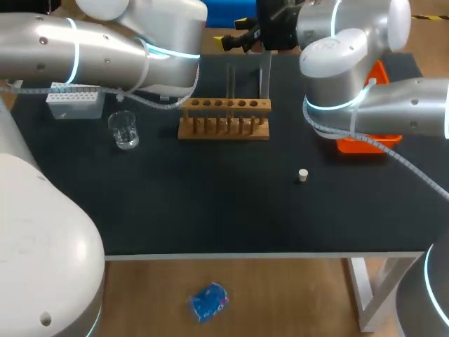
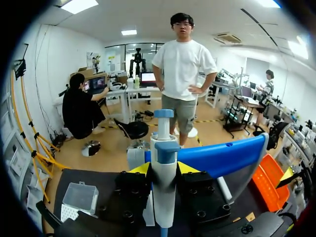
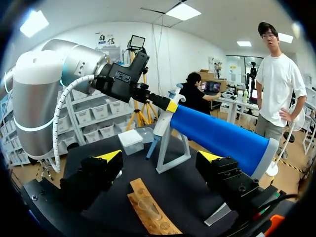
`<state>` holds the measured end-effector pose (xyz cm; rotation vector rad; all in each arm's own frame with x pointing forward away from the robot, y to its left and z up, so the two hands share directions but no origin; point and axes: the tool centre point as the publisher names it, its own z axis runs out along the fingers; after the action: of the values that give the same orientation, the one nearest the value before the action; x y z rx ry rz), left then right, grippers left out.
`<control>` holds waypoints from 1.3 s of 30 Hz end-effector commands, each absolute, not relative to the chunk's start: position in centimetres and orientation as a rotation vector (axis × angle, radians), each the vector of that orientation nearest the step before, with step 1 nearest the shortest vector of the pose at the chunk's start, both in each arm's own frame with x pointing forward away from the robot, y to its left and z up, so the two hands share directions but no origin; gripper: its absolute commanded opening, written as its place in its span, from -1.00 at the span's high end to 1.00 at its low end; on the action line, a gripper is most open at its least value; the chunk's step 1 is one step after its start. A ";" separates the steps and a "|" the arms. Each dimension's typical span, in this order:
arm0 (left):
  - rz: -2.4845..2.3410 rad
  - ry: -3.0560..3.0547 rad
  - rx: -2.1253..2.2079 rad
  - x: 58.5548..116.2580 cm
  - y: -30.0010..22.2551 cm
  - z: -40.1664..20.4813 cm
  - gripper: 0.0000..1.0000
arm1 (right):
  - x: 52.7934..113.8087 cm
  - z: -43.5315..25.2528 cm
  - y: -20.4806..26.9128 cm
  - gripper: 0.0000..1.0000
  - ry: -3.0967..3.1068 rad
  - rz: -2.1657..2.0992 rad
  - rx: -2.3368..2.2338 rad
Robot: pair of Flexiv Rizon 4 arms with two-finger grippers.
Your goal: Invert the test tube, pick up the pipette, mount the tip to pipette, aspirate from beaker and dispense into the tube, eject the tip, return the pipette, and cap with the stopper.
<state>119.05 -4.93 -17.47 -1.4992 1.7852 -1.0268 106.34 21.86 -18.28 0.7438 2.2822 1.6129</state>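
My left gripper (image 2: 164, 169) is shut on the white and blue pipette (image 2: 163, 163), one yellow tip on each side of its body. In the right wrist view the left gripper (image 3: 170, 105) holds the pipette (image 3: 160, 126) tilted beside its stand (image 3: 175, 153). My right gripper (image 3: 160, 163) stands wide open and empty, high above the wooden rack (image 3: 148, 207). A glass test tube (image 1: 230, 84) stands upright in the rack (image 1: 224, 119). The beaker (image 1: 125, 130) sits to the rack's left. The white stopper (image 1: 303, 175) lies on the mat at the right.
A white tip box (image 1: 74, 100) stands at the back left, behind the beaker. An orange bin (image 1: 372, 144) sits at the right edge, partly under my right arm. The pipette stand (image 1: 265, 74) rises just behind the rack. The black mat (image 1: 210, 203) covers the table.
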 end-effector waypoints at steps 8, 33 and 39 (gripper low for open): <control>-1.010 1.796 -1.505 119.7 -5.3 -17.9 1.00 | 106.3 -18.3 21.8 -1.00 2.284 1.613 0.742; -0.977 1.819 -1.529 119.9 -5.5 -19.5 1.00 | 106.3 -18.3 21.8 -1.00 2.284 1.613 0.742; -0.976 1.813 -1.540 119.8 -5.4 -19.7 1.00 | 106.3 -18.3 21.8 -1.00 2.284 1.613 0.742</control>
<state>119.67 -5.40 -19.57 -1.5376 1.8119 -0.9795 106.34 21.86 -18.29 0.7435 2.2818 1.6132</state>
